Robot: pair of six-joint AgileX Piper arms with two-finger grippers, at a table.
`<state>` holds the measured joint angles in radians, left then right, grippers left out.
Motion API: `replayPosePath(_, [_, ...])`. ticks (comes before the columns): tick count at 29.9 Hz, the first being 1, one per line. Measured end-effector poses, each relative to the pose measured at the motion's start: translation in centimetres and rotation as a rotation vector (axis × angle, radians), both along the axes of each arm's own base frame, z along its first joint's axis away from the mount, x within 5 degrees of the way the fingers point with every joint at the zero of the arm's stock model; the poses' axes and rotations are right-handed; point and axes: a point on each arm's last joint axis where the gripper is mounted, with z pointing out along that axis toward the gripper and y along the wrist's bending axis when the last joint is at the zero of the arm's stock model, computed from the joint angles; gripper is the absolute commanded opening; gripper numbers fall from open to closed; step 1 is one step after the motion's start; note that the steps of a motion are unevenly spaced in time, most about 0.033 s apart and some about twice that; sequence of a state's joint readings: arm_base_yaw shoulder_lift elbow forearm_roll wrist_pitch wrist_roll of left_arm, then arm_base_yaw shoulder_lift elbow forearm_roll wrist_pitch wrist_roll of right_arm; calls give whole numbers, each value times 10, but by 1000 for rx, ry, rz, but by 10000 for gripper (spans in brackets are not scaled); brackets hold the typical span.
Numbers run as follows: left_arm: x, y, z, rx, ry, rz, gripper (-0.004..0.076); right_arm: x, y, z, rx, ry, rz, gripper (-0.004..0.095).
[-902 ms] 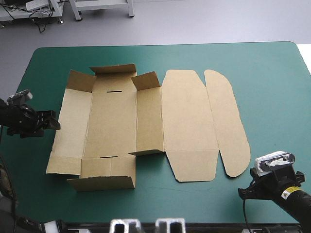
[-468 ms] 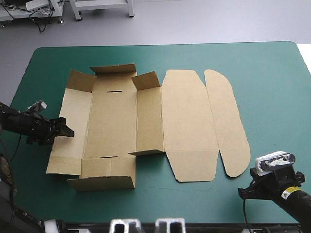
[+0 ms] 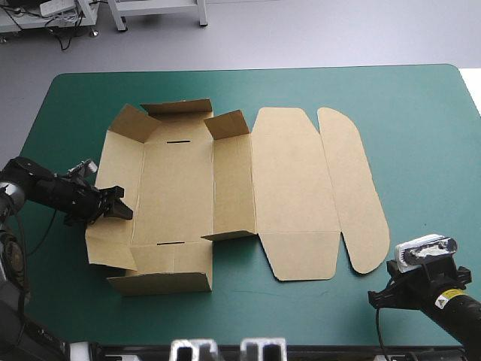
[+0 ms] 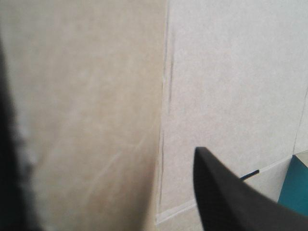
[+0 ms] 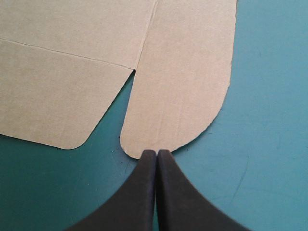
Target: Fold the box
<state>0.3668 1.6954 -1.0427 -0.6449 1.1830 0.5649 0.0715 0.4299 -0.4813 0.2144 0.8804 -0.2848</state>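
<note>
The brown box [image 3: 293, 188] lies opened out across the middle of the teal-green table [image 3: 421, 113], its lid panels flat to the right. Its left wall [image 3: 113, 188] is tilted up, and several end flaps stand partly raised. My left gripper [image 3: 120, 211] is at that left wall, open, its black fingers [image 4: 226, 192] wide apart with brown board [image 4: 231, 72] filling the space ahead. My right gripper [image 5: 156, 153] is shut, its tip just short of the rounded end of the lid's tuck flap [image 5: 183, 72], near the table's front right corner [image 3: 379, 297].
Bare teal-green cover [image 3: 421, 150] runs to the right of the box and along the front edge. The table's far edge lies beyond the box, with grey floor past it.
My left gripper has travelled right, from off the box's left side onto its left wall. That wall has risen from flat and the box has shifted slightly right. The right arm has not moved.
</note>
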Motion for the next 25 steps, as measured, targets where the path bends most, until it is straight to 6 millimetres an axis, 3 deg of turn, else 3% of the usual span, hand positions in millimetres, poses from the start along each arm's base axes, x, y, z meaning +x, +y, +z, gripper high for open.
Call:
replayPosePath(1, [1,0,1,1,-1,1,-6,0,0,0,0,0,0,-15])
replayPosePath(5, [7,1,11,19,-27,-17,-10,0,0,0,2,0,0,-15])
replayPosePath(8, [22,6,33,52,-100,-12,-10,0,0,0,2,0,0,-15])
replayPosePath(12, [42,-1,79,203,-251,-112,-10,0,0,0,4,0,0,-15])
replayPosePath(18, [57,-59,145,464,-529,-509,-10,-1,0,-1,1,20,5,-15])
replayPosePath(25, [53,-130,188,626,-762,-859,-10,-2,0,-2,-1,36,8,-15])
